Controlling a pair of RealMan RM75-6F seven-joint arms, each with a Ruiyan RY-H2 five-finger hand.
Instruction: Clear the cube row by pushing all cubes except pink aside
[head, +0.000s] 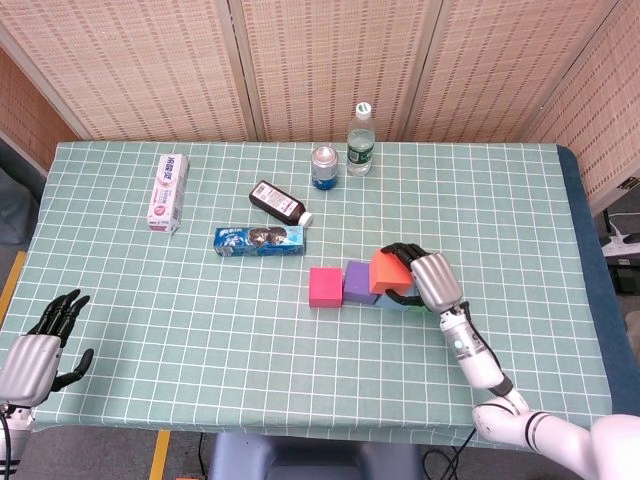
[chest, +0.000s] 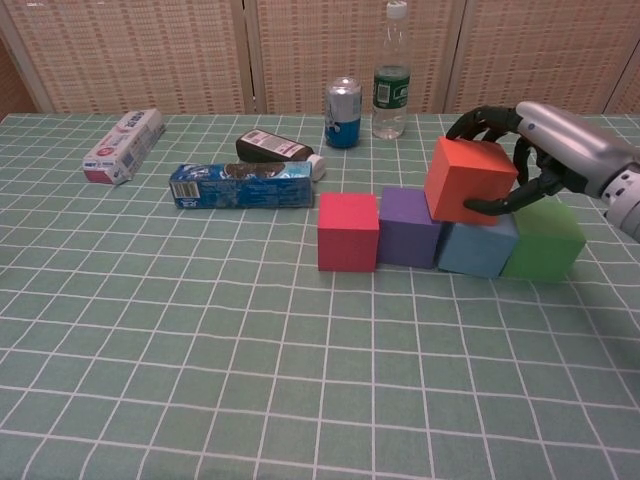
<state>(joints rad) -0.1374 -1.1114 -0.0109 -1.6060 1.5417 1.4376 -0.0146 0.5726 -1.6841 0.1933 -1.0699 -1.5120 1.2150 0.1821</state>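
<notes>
Your right hand (chest: 545, 150) grips the orange cube (chest: 470, 180), fingers curled over its top and far side, thumb on the near side. That cube sits tilted on the blue cube (chest: 478, 247), just below the hand. In head view the hand hides most of the blue cube and the green cube (chest: 543, 238), which lies under the wrist. Next to the blue one, away from the hand, is the purple cube (chest: 410, 227), then a small gap, then the pink cube (chest: 347, 231). So 5 cubes, 1 of each colour. Your left hand (head: 40, 350) is far off at the table (head: 200, 330) corner, fingers apart, holding nothing; arm cut off by the frame.
</notes>
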